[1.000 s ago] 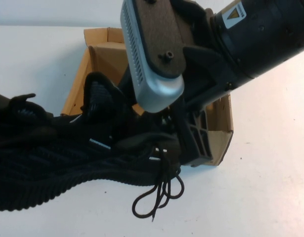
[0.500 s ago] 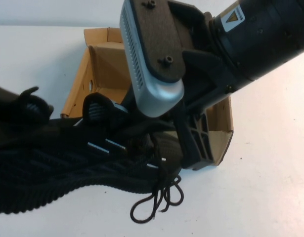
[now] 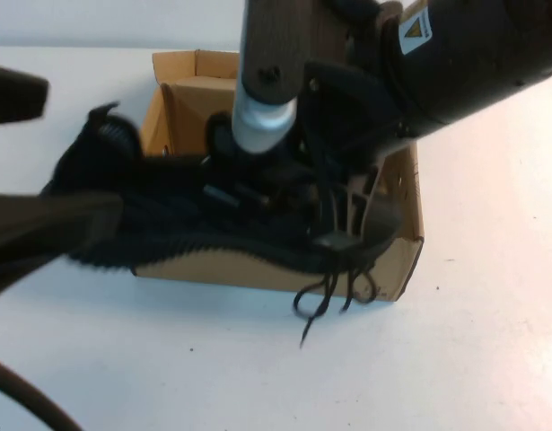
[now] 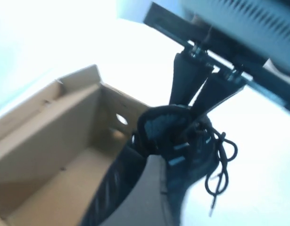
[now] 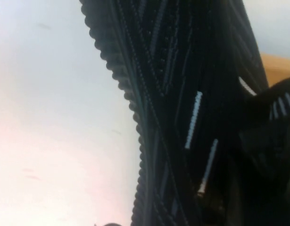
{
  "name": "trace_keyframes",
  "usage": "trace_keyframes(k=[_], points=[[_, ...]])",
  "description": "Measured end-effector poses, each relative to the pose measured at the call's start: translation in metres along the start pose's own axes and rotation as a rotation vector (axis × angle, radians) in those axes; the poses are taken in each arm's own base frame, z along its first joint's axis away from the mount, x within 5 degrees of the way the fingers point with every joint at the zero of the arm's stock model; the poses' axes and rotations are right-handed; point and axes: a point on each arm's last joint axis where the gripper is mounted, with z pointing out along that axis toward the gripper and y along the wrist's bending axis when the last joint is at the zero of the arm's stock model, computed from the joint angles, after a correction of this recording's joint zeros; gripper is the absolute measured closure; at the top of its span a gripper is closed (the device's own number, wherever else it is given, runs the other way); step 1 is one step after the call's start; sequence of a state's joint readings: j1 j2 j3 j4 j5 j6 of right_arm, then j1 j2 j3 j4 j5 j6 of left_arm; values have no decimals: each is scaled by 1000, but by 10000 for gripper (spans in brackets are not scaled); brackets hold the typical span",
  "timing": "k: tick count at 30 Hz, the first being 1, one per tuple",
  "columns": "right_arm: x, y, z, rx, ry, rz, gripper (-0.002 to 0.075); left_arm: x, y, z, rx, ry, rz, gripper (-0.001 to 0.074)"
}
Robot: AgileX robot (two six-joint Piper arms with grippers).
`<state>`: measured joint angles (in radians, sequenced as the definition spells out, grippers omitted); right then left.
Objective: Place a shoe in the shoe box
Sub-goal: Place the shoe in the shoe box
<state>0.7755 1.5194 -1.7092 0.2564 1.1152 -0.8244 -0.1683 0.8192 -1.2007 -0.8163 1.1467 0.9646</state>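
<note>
The black knit shoe (image 3: 213, 211) lies lengthwise over the open brown shoe box (image 3: 190, 67), its sole along the front wall. Its laces (image 3: 329, 296) hang down outside that wall. My right gripper (image 3: 343, 229) comes from the upper right and is shut on the shoe near the laces. In the left wrist view its fingers (image 4: 189, 84) meet on the shoe (image 4: 182, 141) over the box (image 4: 50, 122). The right wrist view is filled by the shoe's side (image 5: 182, 94). My left gripper (image 3: 83, 153) is at the heel end, open, with one finger (image 3: 51, 224) above the shoe.
The box stands on a white table (image 3: 455, 359). It has raised flaps at the back and a round hole (image 4: 120, 119) in its side wall. My right arm's bulk hangs over the box's right half.
The shoe has moved from low in front of the box up and back over it. My right gripper went with it, and the left fingers now stand wide apart.
</note>
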Motion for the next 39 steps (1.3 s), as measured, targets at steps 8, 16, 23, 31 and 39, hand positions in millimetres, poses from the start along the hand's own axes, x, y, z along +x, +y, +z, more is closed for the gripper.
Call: trace_keyframes(k=[8,16,23,31,39], points=[[6,-28,7,268,65,-10,711,8,2,-13,-161,77,-105,77],[16,-55,46,392,152,-120,711,21,5,-16,-217,214,-219,329],[40,-93,88,433,210,-122,711,25,5,-17,-228,253,-225,666],[58,-121,125,421,237,-71,711,25,5,-17,-229,257,-244,720],[74,-126,167,395,241,-63,711,25,5,-17,-229,258,-251,723]])
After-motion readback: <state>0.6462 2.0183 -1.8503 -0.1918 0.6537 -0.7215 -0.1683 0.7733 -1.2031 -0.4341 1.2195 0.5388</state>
